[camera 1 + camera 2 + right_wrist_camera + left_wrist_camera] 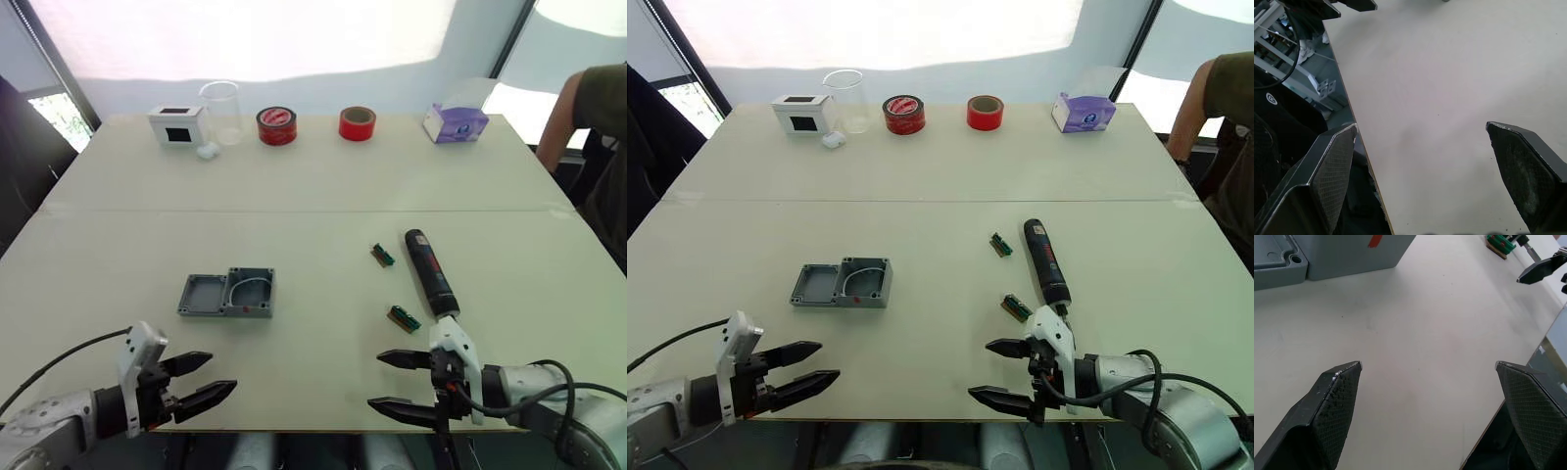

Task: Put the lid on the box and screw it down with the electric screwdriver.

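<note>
The shallow grey lid [201,295] lies open side up on the table, touching the left side of the deeper grey box [251,292], which has a pale wire inside. The black electric screwdriver [429,271] with its red label lies to the right, pointing towards me. My left gripper [220,373] hovers open at the table's near edge, below the lid and box, holding nothing. My right gripper [375,380] is open too, at the near edge just short of the screwdriver's bit end. In the left wrist view the box wall [1352,254] and a lid corner [1278,264] lie beyond the open fingers.
Two small green connector parts [382,255] [404,317] lie left of the screwdriver. Along the far edge stand a white box with a black window [177,124], a clear beaker [222,111], two red tape rolls [277,125] [357,122] and a tissue box [456,122]. A person [588,108] sits at the right.
</note>
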`<action>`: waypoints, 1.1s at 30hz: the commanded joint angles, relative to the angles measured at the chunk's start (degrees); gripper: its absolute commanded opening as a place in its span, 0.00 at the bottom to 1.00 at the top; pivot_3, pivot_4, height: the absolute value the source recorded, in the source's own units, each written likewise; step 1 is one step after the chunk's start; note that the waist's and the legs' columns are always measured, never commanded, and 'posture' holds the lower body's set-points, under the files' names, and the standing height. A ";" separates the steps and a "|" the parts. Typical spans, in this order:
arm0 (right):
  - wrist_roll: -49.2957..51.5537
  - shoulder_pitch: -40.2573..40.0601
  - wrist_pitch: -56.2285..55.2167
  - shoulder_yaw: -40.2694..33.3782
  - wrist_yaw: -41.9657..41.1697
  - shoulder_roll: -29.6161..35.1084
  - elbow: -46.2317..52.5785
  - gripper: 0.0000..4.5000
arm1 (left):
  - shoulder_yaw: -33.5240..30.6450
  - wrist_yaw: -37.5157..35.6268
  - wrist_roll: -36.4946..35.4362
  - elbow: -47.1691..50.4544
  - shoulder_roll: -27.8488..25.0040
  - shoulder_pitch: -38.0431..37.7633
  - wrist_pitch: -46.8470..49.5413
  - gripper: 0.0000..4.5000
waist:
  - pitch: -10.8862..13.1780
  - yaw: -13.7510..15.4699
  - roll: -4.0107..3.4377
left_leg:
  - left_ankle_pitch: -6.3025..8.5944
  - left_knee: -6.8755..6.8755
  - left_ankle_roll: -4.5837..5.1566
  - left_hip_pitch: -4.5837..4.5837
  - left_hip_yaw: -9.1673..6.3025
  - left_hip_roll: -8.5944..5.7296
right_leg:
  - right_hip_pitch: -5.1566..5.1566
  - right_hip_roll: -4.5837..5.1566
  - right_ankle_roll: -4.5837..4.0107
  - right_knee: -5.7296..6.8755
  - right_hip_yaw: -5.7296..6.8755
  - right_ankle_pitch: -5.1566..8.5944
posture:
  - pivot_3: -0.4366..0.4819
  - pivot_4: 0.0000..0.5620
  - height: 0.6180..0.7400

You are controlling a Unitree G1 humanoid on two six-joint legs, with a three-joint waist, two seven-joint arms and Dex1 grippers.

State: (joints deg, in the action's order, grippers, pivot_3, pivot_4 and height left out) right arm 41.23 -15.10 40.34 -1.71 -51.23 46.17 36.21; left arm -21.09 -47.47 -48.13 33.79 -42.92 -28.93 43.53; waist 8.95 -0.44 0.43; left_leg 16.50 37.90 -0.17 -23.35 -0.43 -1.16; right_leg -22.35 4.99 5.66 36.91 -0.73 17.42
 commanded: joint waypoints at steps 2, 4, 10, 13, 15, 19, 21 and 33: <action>1.88 1.45 1.07 -1.04 1.02 0.01 2.56 0.99 | -0.93 -0.23 0.11 0.37 -0.06 -0.32 -0.69 1.00 | 0.00 -0.01 0.00 | 0.00 0.00 0.00 0.00 0.00 0.00 | 0.00 0.00 0.00 0.00 0.00 0.00 | 0.48 0.27 1.00; 2.09 2.39 1.63 -0.81 1.96 -0.32 2.74 0.99 | -1.23 0.15 -0.50 0.22 0.48 -0.09 -0.61 1.00 | 0.00 -0.02 0.00 | 0.00 0.00 0.00 0.00 0.00 0.00 | 0.00 0.00 0.00 0.00 0.00 0.00 | 0.48 0.27 1.00; 2.90 4.53 3.25 -0.22 3.41 -0.41 2.94 0.99 | -1.31 0.42 -0.21 0.13 0.64 0.10 -0.43 1.00 | 0.00 0.01 0.00 | 0.00 0.00 0.00 0.00 0.00 0.00 | 0.00 0.00 0.00 0.01 0.00 0.00 | 0.48 0.27 1.00; 3.39 5.41 3.92 -0.15 3.82 -0.39 2.93 0.99 | -1.34 0.50 -0.17 0.17 0.71 0.06 -0.43 1.00 | 0.00 0.01 0.00 | 0.00 0.00 0.00 0.00 0.00 0.00 | -0.01 0.00 0.00 0.01 0.00 0.00 | 0.48 0.27 1.00; 3.87 5.89 4.22 -0.28 3.94 -0.53 2.79 0.99 | -1.34 0.62 -0.20 0.18 0.81 0.08 -0.44 1.00 | 0.00 0.02 0.00 | 0.00 0.00 0.00 0.00 0.00 0.00 | -0.01 0.00 0.00 0.01 0.00 0.00 | 0.48 0.27 1.00; 7.29 9.98 6.93 -1.24 4.14 -0.17 2.63 0.99 | -5.50 1.10 -3.33 -1.48 0.90 2.99 -0.53 1.00 | 0.00 -0.06 0.00 | 0.00 0.00 0.00 0.00 0.00 0.00 | -0.01 0.00 0.00 0.03 0.00 0.00 | 0.48 0.27 1.00; 9.08 11.84 8.70 -2.28 5.59 -0.09 2.82 0.99 | -6.68 0.72 -2.61 -1.89 -1.43 4.58 -0.06 1.00 | 0.00 0.04 0.00 | 0.00 0.01 0.00 0.01 0.00 0.00 | -0.02 0.00 0.00 0.06 0.00 0.00 | 0.48 0.27 1.00; 20.25 25.95 17.75 -0.87 16.99 0.19 7.13 0.99 | 16.59 -9.66 6.27 -9.16 -26.76 44.42 7.82 1.00 | 0.15 0.28 0.07 | 0.01 0.03 0.02 -0.07 0.01 -0.06 | -0.14 -0.01 0.13 0.15 0.02 -0.07 | 0.48 0.27 1.00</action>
State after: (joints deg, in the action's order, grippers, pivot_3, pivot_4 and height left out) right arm 62.45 10.11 58.34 -3.43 -34.60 45.73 40.74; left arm -8.91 -54.65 -45.34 24.97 -68.08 11.23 52.92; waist 9.10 -0.16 0.50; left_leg 16.47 37.95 -0.19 -23.45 -0.47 -1.23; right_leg -22.49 4.95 5.86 37.08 -0.61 17.31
